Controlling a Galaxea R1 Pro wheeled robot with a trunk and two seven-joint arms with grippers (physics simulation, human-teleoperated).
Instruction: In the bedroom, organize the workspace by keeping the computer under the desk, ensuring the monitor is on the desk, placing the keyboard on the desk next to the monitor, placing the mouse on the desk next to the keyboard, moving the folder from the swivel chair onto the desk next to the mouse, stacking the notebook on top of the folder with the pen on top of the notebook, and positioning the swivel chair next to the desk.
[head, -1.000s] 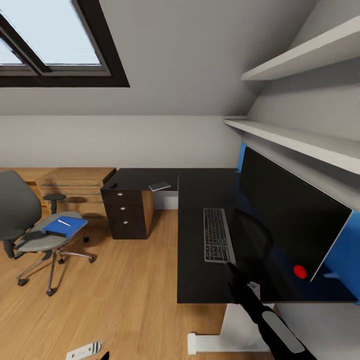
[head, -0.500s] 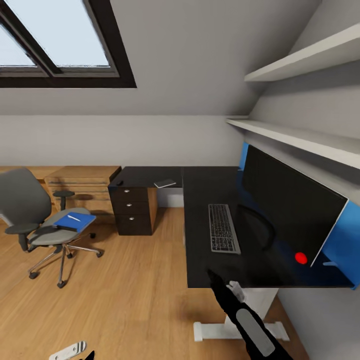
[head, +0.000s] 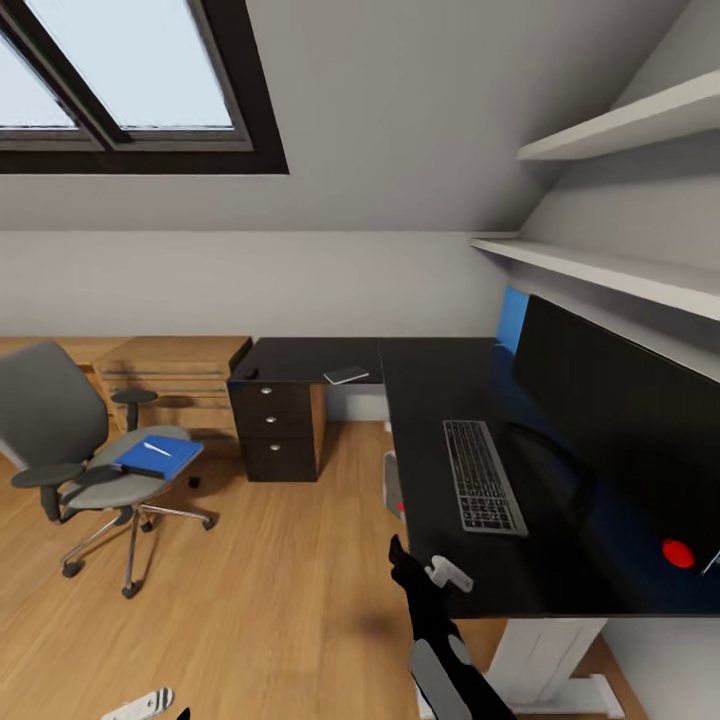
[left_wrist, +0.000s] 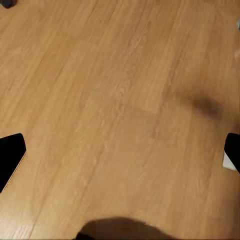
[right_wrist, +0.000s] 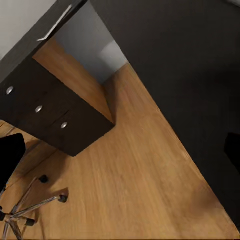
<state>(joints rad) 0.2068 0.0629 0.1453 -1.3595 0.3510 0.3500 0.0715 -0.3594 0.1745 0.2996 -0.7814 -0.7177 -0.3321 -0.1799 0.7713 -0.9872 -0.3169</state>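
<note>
Standing at far left, the chair (head: 75, 455) carries the folder (head: 157, 456) and pen (head: 157, 449); open floor (head: 270, 580) stretches to the table (head: 440, 400) edge. Keyboard (head: 483, 474) lies beside the monitor (head: 620, 420). Right tool (right_wrist: 120, 155), fingers apart, hangs by that edge; left tool (left_wrist: 120, 160), also spread, faces bare floor.

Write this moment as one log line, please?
keyboard on desk by monitor | folder, pen on swivel chair | grippers open
</note>
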